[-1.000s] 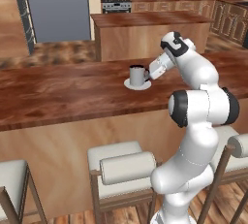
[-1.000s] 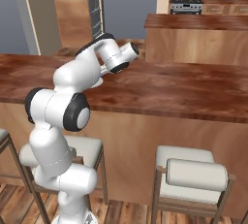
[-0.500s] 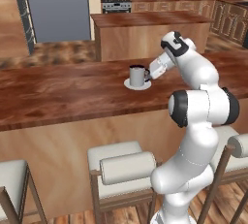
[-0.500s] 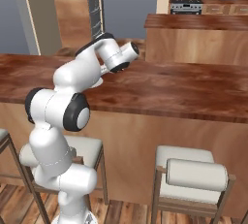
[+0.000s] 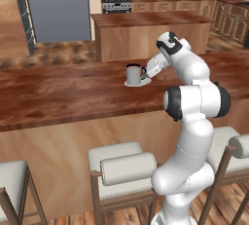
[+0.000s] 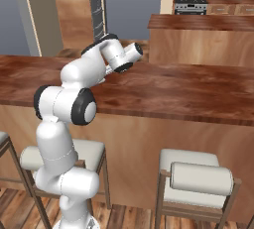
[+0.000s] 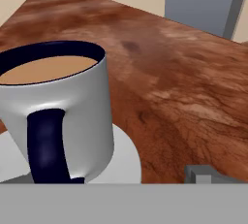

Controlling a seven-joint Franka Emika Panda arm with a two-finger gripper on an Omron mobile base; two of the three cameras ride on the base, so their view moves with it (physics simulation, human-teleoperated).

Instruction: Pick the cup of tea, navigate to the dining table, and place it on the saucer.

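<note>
Cup of tea [image 5: 133, 74] sitting upright on saucer [image 5: 144, 83] on dining table tabletop [image 5: 63, 97] | fingers [image 7: 199, 173] beside handle, spread unclear, cannot tell | advice: backing straight off, avoiding clipping the handle or spilling.

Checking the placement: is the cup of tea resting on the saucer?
Touching. In the hand view the cup of tea sits directly on the saucer, no gap beneath.
</note>
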